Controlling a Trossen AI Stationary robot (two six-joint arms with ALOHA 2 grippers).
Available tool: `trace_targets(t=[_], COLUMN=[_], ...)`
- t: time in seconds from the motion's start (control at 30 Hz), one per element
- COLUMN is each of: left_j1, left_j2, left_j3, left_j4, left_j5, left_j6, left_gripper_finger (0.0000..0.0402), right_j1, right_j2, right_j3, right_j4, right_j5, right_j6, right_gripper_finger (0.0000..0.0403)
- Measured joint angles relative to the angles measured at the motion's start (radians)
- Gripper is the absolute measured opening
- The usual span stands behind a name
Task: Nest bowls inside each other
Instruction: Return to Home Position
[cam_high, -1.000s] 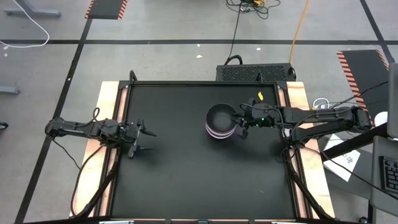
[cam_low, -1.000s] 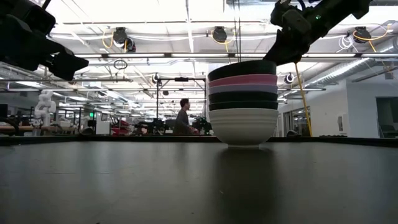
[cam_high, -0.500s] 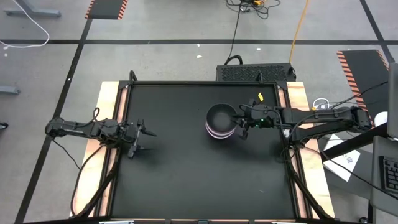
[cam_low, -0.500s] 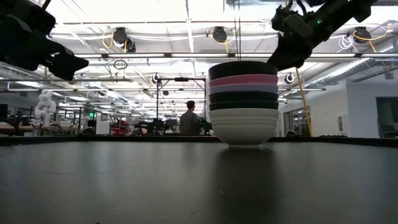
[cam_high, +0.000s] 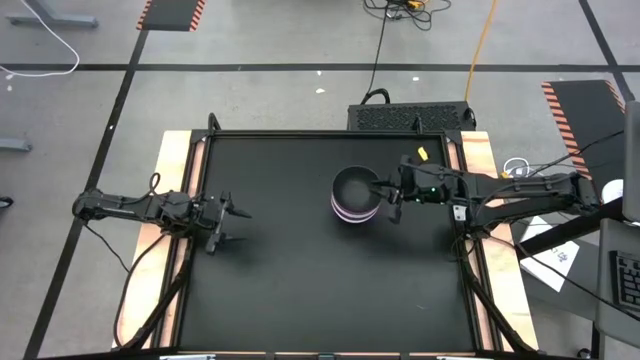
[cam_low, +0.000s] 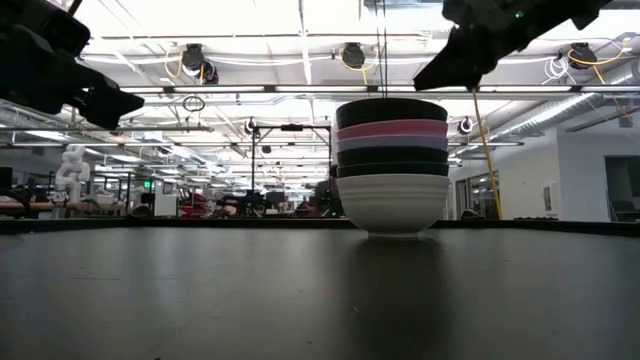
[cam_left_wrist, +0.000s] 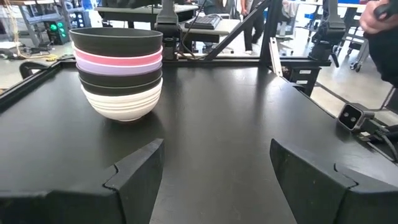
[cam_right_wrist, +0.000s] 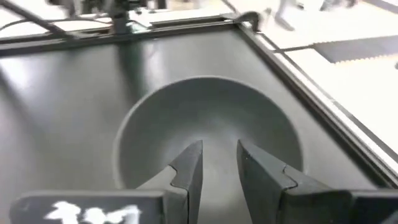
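Observation:
The bowls stand nested in one stack right of the table's middle. From the top down they run black, pink, lavender, black and white, and the white bottom bowl rests on the black table top. The same stack shows in the left wrist view. My right gripper hovers just right of and above the stack's rim. Its fingers stand a narrow gap apart with nothing between them, over the hollow of the top black bowl. My left gripper waits open near the table's left edge.
The black table top has a raised frame with wooden strips along its left and right sides. A black box stands behind the far edge, and a small yellow piece is attached to my right arm, near the far right corner. People and equipment show in the room beyond the table.
My right gripper has tipped its fingers up, nearer to level, so they stand a little higher above the stack's rim. The stack has kept still. A person in the room behind has walked to behind the stack.

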Motion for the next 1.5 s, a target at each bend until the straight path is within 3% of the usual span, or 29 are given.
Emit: trace_targets(t=[0.37, 0.5, 0.77, 1.03, 1.27, 1.5], left_j1=[0.000, 0.001, 0.001, 0.001, 0.001, 0.001], left_j2=[0.000, 0.000, 0.000, 0.000, 0.000, 0.000], left_j3=[0.000, 0.000, 0.000, 0.000, 0.000, 0.000], left_j4=[0.044, 0.034, 0.036, 0.050, 0.051, 0.051], left_j5=[-0.019, -0.033, 0.018, 0.015, 0.014, 0.014], left_j6=[0.187, 0.237, 0.239, 0.234, 0.233, 0.208], left_gripper_finger=[0.0294, 0.0294, 0.0294, 0.0294, 0.0294, 0.0294], right_j1=[0.088, 0.092, 0.107, 0.161, 0.204, 0.244], right_j2=[-0.158, -0.258, -0.487, -0.675, -0.755, -0.835], right_j3=[-0.001, -0.075, -0.255, -0.282, -0.307, -0.434], right_j4=[-0.016, -0.004, 0.009, -0.080, -0.138, -0.050], right_j5=[-0.034, -0.033, -0.033, -0.002, 0.054, 0.072], right_j6=[-0.097, -0.089, -0.036, -0.033, -0.030, -0.075], right_gripper_finger=[0.0089, 0.0089, 0.0089, 0.0089, 0.0089, 0.0089])
